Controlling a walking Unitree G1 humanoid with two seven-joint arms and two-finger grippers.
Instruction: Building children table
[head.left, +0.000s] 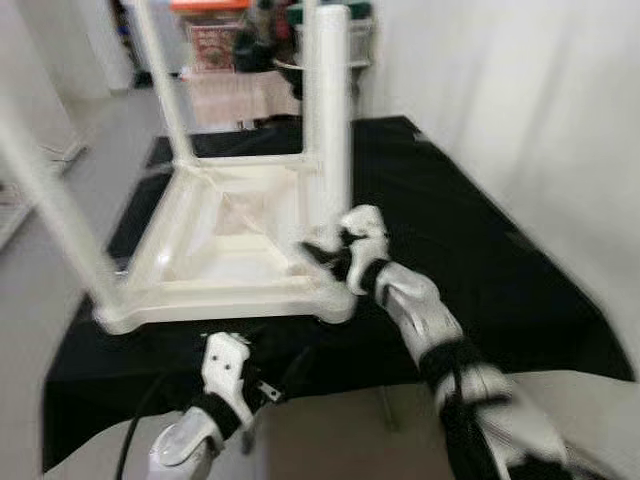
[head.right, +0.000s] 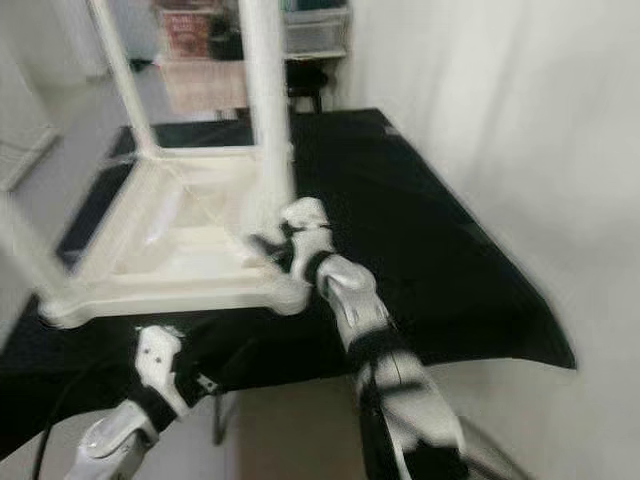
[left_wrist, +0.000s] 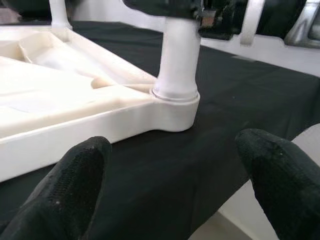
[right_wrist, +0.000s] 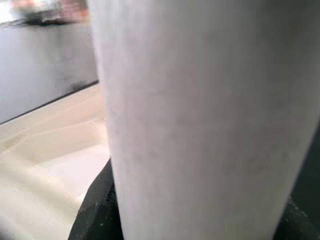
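Left eye view: white plastic children's tabletop (head.left: 220, 250) lies upside down on a black cloth-covered work surface (head.left: 480, 270). Thick white round leg (head.left: 328, 110) stands upright in the near corner socket at approx 5 o'clock of the top. Three thinner-looking white legs show, far corner leg (head.left: 165, 85) at 11 o'clock, near-side leg (head.left: 50, 200) at 8 o'clock and far right corner leg just behind the thick leg; blurred, seating not confirmable. Right gripper (head.left: 325, 255) sits at the base of the thick leg. Left gripper (head.left: 262, 388) hangs low at the cloth's near edge, 6 o'clock, apart from the tabletop.

Right eye view: same layout. Background at 12 o'clock: clear plastic storage bins (head.right: 315, 30); contents too blurred to tell.

Left wrist view: the left gripper's two black fingertips (left_wrist: 75, 175) spread wide, nothing between them. Corner socket (left_wrist: 172, 107) with leg seated in it lies ahead, well apart from the fingers.

Right wrist view: leg surface very close; dark finger material at its base on both sides, so jaws look to be pinching the leg, fingers wrapped round it.

Progress (judgement): all four legs up, so assy looks well along. Left to do, prob: press the held leg fully home, check the rest, flip the table upright.
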